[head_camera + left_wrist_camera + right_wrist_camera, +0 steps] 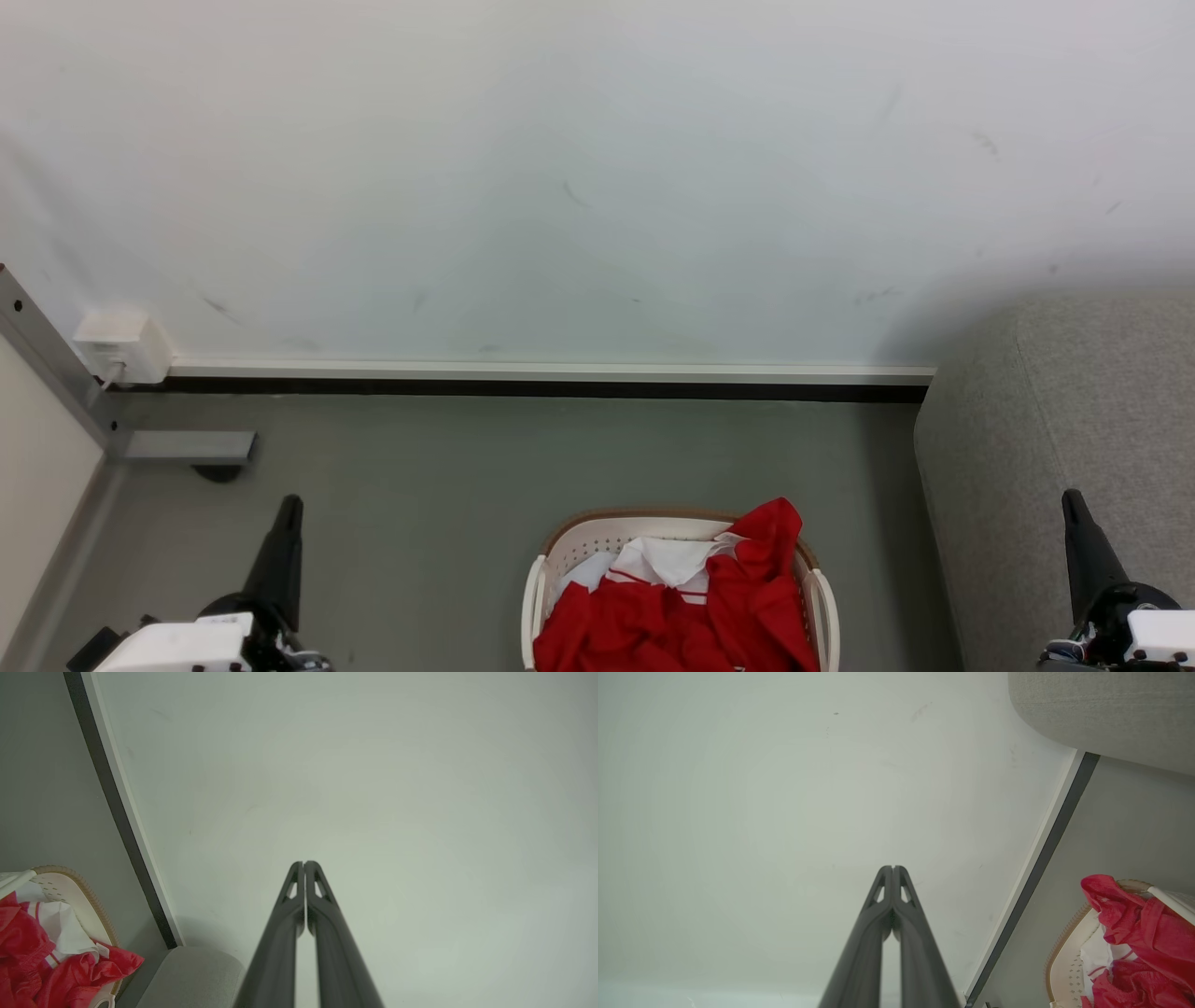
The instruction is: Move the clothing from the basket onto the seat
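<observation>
1. My left gripper (304,863) is closed, finger against finger, and holds nothing; my right gripper (893,868) is the same.
2. The red clothes (672,616) lie heaped in the basket (597,537), which stands on the floor (420,485) between my two arms. One red fold is draped over its rim.
3. The sofa (1074,420) is near the basket, on my right.
4. I judge that the first step, the reach, is not yet begun.
5. Next I must open one gripper, lower it into the heap and pinch a good fold.
</observation>
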{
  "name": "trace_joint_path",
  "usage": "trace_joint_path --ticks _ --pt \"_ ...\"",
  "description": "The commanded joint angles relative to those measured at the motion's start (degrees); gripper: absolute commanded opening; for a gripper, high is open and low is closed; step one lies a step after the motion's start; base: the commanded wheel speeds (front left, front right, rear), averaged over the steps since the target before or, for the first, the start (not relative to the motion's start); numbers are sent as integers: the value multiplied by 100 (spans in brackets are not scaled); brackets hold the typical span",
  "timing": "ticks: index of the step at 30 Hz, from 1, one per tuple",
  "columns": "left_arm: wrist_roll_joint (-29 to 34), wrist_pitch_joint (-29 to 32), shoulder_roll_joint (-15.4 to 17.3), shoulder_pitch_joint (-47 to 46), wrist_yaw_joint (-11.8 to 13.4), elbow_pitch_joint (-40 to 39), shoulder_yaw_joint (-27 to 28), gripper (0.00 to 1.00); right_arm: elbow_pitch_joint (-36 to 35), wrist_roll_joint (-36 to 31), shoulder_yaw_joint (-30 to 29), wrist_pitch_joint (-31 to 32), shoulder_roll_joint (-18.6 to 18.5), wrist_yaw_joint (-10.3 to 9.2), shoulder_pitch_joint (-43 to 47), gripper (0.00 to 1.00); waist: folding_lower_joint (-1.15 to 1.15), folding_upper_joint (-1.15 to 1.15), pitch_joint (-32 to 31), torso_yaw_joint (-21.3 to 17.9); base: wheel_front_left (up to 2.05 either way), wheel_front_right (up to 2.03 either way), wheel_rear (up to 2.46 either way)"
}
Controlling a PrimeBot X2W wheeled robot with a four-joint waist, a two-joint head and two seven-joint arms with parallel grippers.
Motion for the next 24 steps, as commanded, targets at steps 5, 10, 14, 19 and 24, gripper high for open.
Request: trace_joint_path --ticks 5,10,14,19,24 --pt "-80 23 13 -37 -16 -20 7 0 4 -43 -22 20 0 -13 -27 0 0 0 0 0 0 0 0" --pt "-80 23 13 -37 -16 -20 7 0 4 -43 -22 20 0 -13 -27 0 0 0 0 0 0 0 0" --pt "0 0 0 0 0 0 0 100 0 0 0 0 0 0 0 100 0 0 0 0 0 0 0" --pt "-10 -81 -20 55 1 56 -45 100 8 5 90 -64 17 0 53 100 0 0 2 1 0 0 0" --pt "20 -234 -17 51 -2 -21 -139 100 -135 -31 240 -220 14 -1 60 100 0 0 3 2 0 0 0"
